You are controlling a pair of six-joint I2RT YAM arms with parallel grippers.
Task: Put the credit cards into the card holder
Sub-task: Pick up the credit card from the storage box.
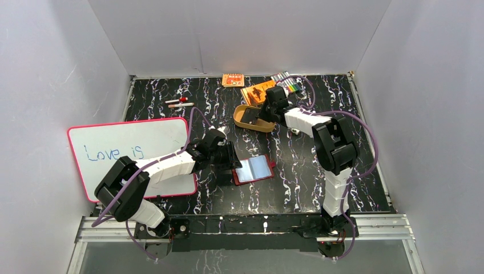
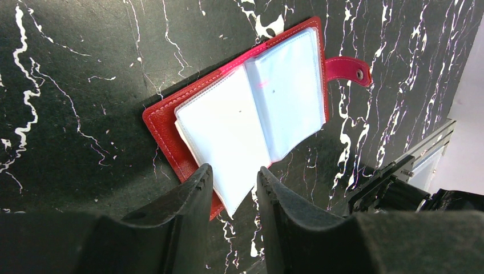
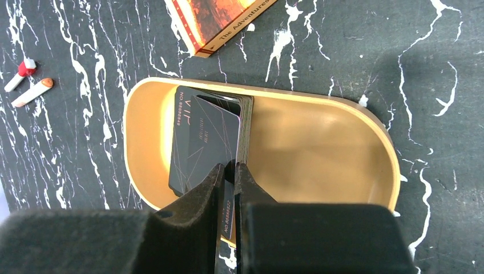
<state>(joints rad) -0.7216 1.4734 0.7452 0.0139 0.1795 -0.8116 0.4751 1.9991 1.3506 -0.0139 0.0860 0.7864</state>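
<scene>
The red card holder (image 1: 255, 169) lies open on the table with its clear sleeves up; the left wrist view shows it (image 2: 251, 111) with its snap tab at the right. My left gripper (image 2: 234, 180) is open just over its near edge, with a sleeve corner between the fingers. A stack of dark credit cards (image 3: 205, 137) lies in the tan oval tray (image 3: 319, 142). My right gripper (image 3: 229, 171) is shut on one dark card, still on the stack in the tray (image 1: 253, 118).
A whiteboard (image 1: 131, 151) lies at the left. Two markers (image 1: 178, 102), an orange packet (image 1: 233, 80), an orange book (image 1: 258, 91) and a bundle of pens (image 1: 287, 81) lie at the back of the table.
</scene>
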